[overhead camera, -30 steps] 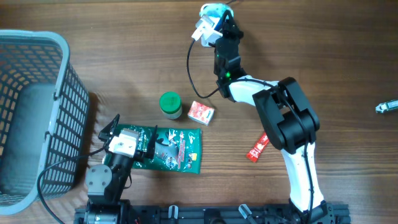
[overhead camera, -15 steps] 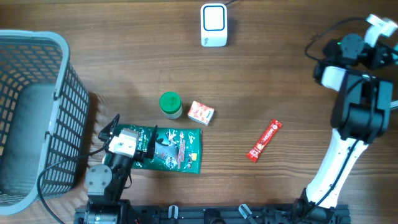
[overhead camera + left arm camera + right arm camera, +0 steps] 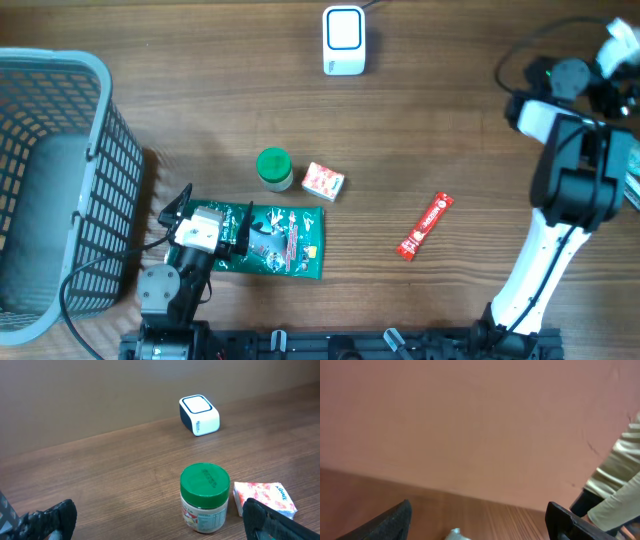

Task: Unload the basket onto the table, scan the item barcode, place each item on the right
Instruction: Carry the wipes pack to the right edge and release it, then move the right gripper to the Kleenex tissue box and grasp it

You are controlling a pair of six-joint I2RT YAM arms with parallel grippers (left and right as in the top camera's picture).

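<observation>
**Step in hand.** None of the goods is held. I judge this to be the interval before a pick.

**Grippers.**
- The left gripper (image 3: 157, 517) has its fingers spread wide and empty. It sits low over the table (image 3: 480, 140), facing the scanner (image 3: 343, 40).
- The right gripper (image 3: 477, 520) has its fingers apart with nothing between them. It is far to the right of the scanner and looks off at a wall.

**Goods.** All lie on the robot's side of the scanner.
- The green-lidded jar (image 3: 273, 168) stands upright, slightly to the left.
- A small packet (image 3: 323, 181) lies just beside the jar.
- A green bag (image 3: 290, 240) lies farther from the scanner, its left end under the left arm.
- A red sachet (image 3: 425, 226) lies to the right, well apart from the others.
- A basket (image 3: 100, 70) stands far to the left.

**Next move.** An open gripper must come down over one item and close on it. It must then carry the item to the scanner with the barcode turned towards the scanner's face. No barcode can be made out from here, so the item may need turning.
</observation>
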